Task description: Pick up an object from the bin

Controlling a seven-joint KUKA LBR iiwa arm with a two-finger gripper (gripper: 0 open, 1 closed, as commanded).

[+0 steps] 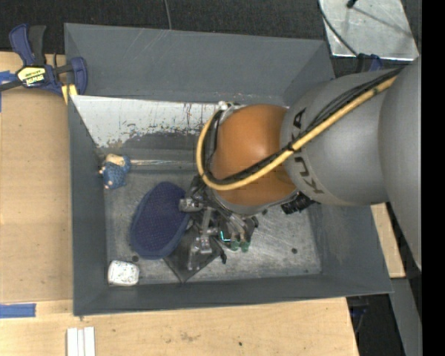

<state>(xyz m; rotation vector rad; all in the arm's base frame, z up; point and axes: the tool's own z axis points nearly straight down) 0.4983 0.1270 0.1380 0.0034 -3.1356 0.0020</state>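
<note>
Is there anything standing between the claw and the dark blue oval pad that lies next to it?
Nothing visible does. The claw is low in the bin, directly at the right edge of the dark blue oval pad. The small white block and the small blue toy lie off to the left.

There was a little white block (123, 273) lying flat. A small blue-and-tan toy figure (113, 170) sat well behind that block, pretty much straight back.
</note>
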